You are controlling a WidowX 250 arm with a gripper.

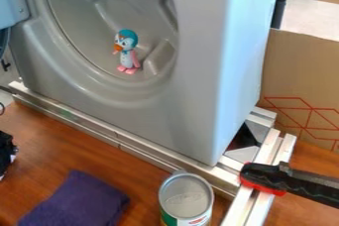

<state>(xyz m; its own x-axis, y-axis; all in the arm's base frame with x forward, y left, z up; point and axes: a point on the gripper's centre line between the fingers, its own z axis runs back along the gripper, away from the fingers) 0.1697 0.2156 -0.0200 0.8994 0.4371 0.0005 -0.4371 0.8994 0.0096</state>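
1. A black shape [6, 151], cut off by the left edge, may be part of the gripper; whether the jaws are apart, together or clamped on something cannot be told.
2. Nearest to it, at the lower left, a dark purple cloth [79, 201] lies folded on the brown wooden table [49, 143]. One corner points up the frame; the bottom edge cuts it off, so its long axis is unclear.
3. A toy penguin [127, 54] stands inside the grey opening of a washing machine [198, 81], left of the upper centre. It has a blue head, a white face and belly, an orange beak, and pink wings and feet. Its long axis is nearly vertical, head up, with the beak pointing left and slightly down.
4. Metal rails [142, 154] run along the machine's base.
5. An upright can [186, 197] with a silver top is just in front of them, at the bottom centre.
6. At the lower right, a black and red clamp [301, 183] lies across the rails.
7. Brown cardboard [301, 76] with red lines stands at the right.
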